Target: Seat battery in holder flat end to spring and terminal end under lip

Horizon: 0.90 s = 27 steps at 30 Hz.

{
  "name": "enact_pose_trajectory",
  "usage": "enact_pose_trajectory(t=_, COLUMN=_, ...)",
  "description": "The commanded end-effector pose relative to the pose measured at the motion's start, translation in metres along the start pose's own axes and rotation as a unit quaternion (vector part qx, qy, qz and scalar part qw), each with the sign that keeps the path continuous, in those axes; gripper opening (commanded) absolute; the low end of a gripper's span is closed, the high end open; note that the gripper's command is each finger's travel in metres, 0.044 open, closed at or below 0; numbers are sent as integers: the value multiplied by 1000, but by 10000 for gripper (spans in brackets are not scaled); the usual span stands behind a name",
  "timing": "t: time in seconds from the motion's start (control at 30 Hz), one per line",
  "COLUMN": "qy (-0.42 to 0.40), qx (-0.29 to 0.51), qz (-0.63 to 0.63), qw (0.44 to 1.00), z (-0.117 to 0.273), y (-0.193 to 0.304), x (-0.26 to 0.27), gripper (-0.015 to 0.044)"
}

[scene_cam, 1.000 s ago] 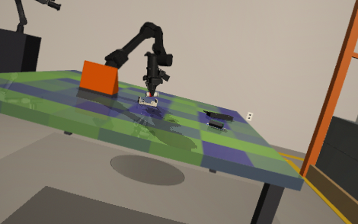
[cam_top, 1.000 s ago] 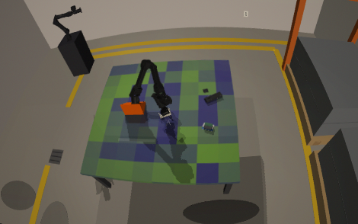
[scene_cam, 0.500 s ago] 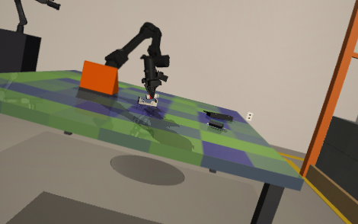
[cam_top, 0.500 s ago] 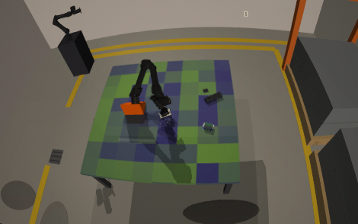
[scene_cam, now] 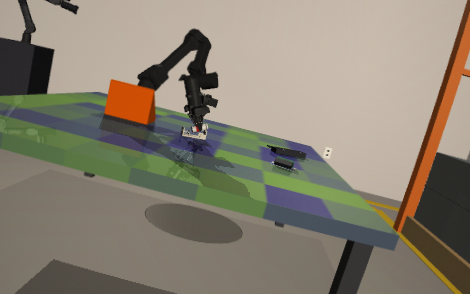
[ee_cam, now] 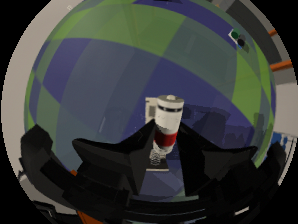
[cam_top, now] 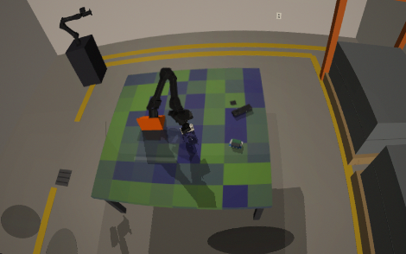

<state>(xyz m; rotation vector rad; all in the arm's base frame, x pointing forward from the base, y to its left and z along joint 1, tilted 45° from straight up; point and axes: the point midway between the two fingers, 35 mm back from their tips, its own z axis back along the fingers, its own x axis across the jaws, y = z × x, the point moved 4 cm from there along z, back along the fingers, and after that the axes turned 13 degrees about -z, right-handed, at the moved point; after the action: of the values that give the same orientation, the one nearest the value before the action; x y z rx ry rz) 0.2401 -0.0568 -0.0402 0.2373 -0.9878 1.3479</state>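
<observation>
The white battery with a red band (ee_cam: 170, 116) is held between the fingers over the holder (cam_top: 192, 129) (scene_cam: 188, 134) (ee_cam: 150, 104). In the wrist view its nubbed terminal end points away and looks raised, with the end face showing, so it appears tilted. The coil spring (ee_cam: 155, 158) shows near the battery's lower end; whether they touch is unclear. The battery overlaps the holder's far white end, and I cannot tell whether it is under the lip. My gripper (ee_cam: 165, 123) (scene_cam: 198, 126) is shut on the battery. The fingers hide part of the holder.
An orange block (cam_top: 151, 123) (scene_cam: 130, 102) stands by the arm's base. A small green-topped object (cam_top: 236, 143) (ee_cam: 235, 35), a dark bar (cam_top: 242, 111) (scene_cam: 290, 152) and a small dark block (cam_top: 233, 103) lie off to the right on the patchwork table (cam_top: 246, 173).
</observation>
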Motion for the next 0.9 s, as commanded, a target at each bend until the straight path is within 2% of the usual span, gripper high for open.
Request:
enact_pose_trajectory(t=0.0, qy=-4, qx=-9, qz=-6, qw=1000, z=-2, y=5, x=0, gripper=84)
enact_pose_trajectory(t=0.87, qy=7, qx=-56, qz=-11, qw=998, z=-6, y=16, x=7, gripper=84)
